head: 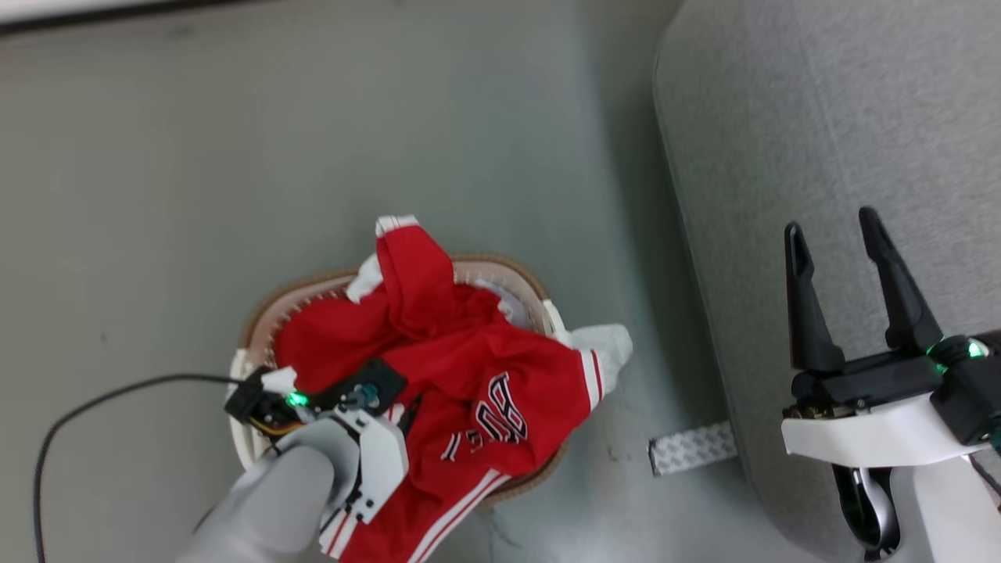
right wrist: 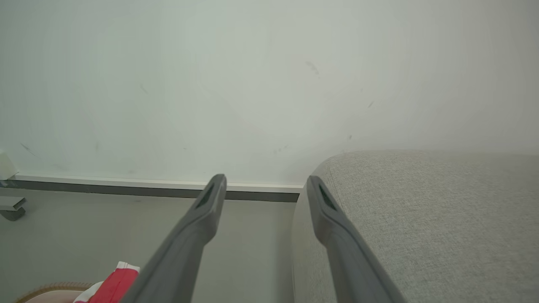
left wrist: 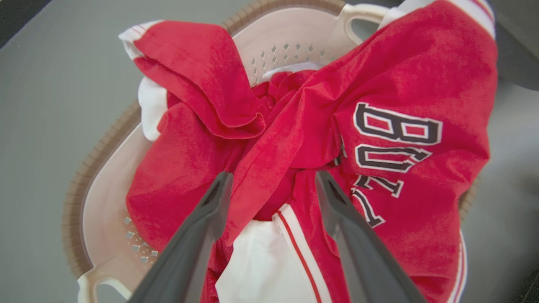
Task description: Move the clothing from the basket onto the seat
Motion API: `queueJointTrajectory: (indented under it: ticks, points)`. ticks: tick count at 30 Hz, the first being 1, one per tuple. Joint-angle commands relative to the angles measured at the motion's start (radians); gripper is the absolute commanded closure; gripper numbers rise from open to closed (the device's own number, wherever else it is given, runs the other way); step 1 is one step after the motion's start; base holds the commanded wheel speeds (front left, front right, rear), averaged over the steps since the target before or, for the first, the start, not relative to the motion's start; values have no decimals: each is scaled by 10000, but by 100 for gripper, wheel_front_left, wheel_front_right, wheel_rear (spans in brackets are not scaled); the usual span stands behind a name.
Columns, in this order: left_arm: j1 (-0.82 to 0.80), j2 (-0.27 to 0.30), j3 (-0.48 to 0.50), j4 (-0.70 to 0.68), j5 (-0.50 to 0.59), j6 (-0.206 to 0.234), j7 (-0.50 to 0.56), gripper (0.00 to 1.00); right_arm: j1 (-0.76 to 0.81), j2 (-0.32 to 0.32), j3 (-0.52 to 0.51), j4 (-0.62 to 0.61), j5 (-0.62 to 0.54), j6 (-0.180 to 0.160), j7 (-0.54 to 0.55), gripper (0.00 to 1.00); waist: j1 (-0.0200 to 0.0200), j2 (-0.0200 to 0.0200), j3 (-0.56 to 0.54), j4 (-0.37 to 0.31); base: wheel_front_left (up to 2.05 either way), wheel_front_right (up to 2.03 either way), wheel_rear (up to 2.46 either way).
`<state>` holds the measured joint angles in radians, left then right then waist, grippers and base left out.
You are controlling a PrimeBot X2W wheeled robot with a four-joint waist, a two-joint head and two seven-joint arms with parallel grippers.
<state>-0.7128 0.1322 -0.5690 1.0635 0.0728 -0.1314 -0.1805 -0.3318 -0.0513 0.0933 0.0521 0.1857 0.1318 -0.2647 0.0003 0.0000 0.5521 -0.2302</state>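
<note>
The basket stands on the grey floor, heaped with the red clothing. A lettered garment with white stripes drapes over its rim. My left arm's wrist points down into the heap. In the left wrist view my left gripper is open, its fingertips at the cloth with a red fold between them, and nothing is clamped. My right gripper hovers open and empty over the edge of the grey seat. The right wrist view has the seat to the right of my right gripper.
A white patterned strip lies on the floor between basket and seat. A black cable curls left of the basket. A pale wall with a baseboard stands beyond the seat, and a small grey object sits at its foot.
</note>
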Motion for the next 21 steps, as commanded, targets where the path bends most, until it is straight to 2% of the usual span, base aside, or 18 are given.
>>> queueJointTrajectory:
  ticks: [1,10,16,20,21]
  points:
    - [-394,14,-56,344,129,25,-4,0,-244,10,53,-209,158,-21,4,0,-3,0,874,-173,0,0,0]
    - [-1659,90,-339,1364,331,248,131,0,-579,7,321,-849,498,-21,4,0,-3,0,2137,-206,0,0,0]
    - [-2455,380,-740,1747,793,783,177,0,-713,9,351,-1210,665,-21,4,0,-3,0,2901,-317,0,0,0]
    - [-2678,357,-888,1895,841,713,107,0,-642,9,348,-1303,829,-21,4,0,-3,0,3136,-394,0,0,0]
    - [-2701,333,-918,1913,833,686,44,11,-596,9,355,-1305,851,-21,4,0,-3,0,3156,-407,0,0,0]
